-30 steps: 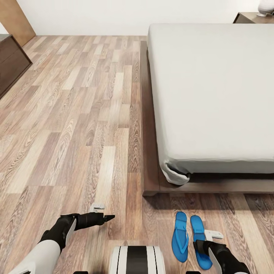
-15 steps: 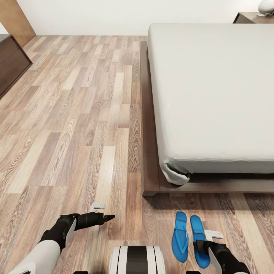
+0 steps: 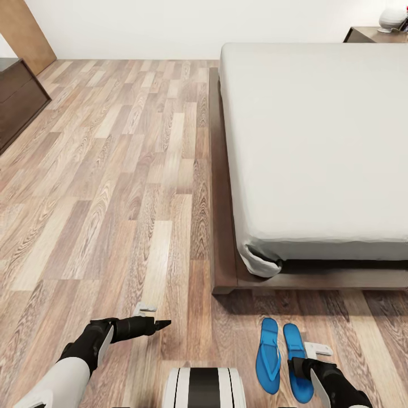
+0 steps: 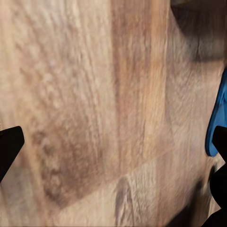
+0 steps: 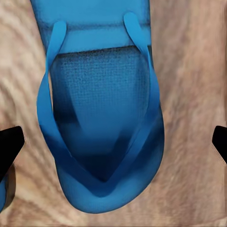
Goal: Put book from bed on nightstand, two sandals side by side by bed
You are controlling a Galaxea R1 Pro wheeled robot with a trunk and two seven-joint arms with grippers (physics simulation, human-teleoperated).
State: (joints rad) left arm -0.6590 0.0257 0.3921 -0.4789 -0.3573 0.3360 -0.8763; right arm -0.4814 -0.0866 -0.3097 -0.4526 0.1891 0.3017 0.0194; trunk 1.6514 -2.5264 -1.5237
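On the floor [image 3: 113, 170] by the bed's [image 3: 317, 141] foot corner, both sandals [image 3: 268, 354] lie side by side. The right claw [image 5: 113, 142] hangs spread apart over one; the left claw [image 4: 113, 146] is apart too. Dropping low could nudge the pair askew.

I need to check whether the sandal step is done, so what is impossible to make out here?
- Right sandal's strap: head view, partly hidden by the right gripper.
- Left sandal: left wrist view, cut by the edge.
- Nightstand: head view, cut at the frame's top; items on it too small to name.
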